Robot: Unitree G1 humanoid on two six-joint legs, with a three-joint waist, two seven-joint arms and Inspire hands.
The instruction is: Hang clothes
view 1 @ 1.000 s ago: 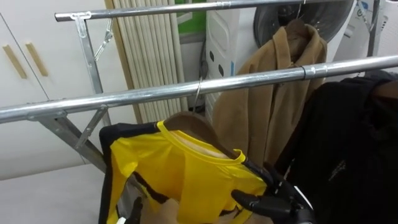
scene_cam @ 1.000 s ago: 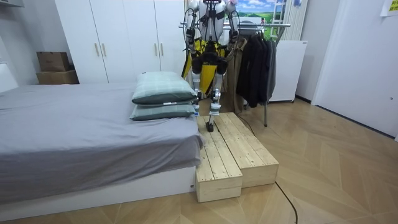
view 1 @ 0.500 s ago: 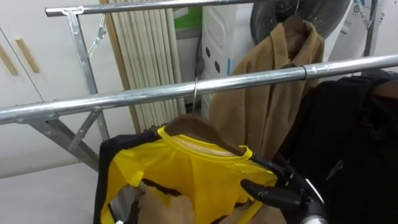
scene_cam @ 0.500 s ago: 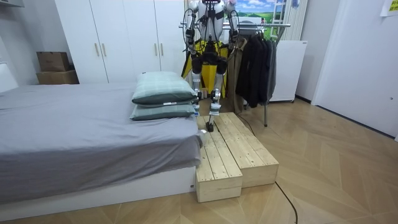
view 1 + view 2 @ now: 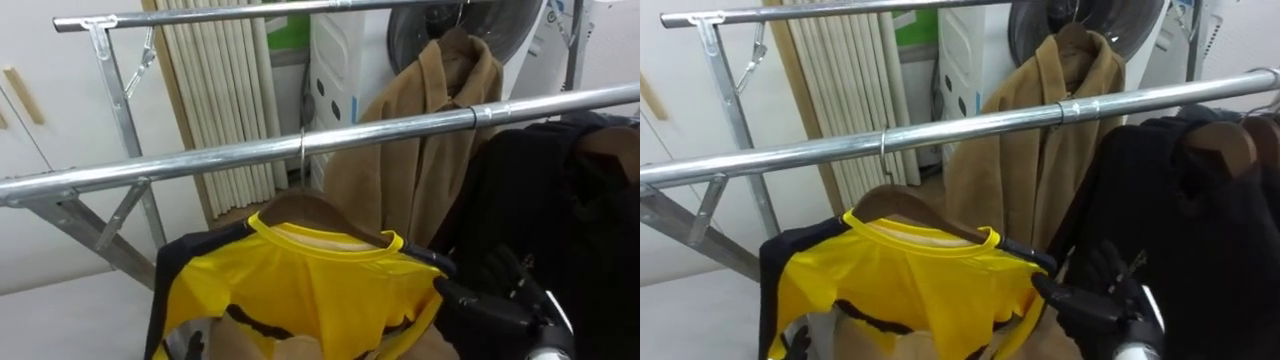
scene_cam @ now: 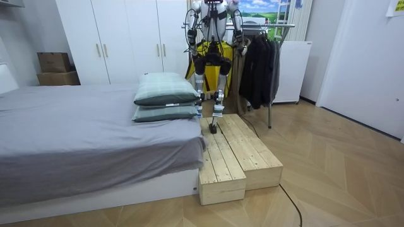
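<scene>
Now, robot: stands on the far end of a wooden platform [image 6: 240, 157] beside the bed [image 6: 82, 139], facing the clothes rack with both arms raised to it.
Task's thing: a yellow shirt [image 5: 300, 290] with black sleeves, on a wooden hanger [image 5: 310, 208].
Hanger: its wire hook lies over the near rail [image 5: 200, 160], about midway along the stretch of rail in view; the shirt hangs below the rail.
Right hand: the right hand [image 5: 495, 310] is low at the right, its dark fingers stretched out straight towards the shirt's shoulder, just beside the cloth and not curled round anything.
Left hand: the left hand [image 5: 795, 345] is low at the shirt's left edge, mostly out of my eyes' view; I cannot tell whether it is open or closed.
Right end of the near rail: black garments [image 5: 560, 220] hang there, close beside the shirt's shoulder.
Far rail: the far rail [image 5: 230, 12] runs behind and higher; a brown coat [image 5: 420, 150] hangs from it, behind the near rail.
Behind the rack: upright beige slats [image 5: 215, 100] against the wall.
Bed: two pillows [image 6: 165, 98] are stacked at its corner nearest the robot.
</scene>
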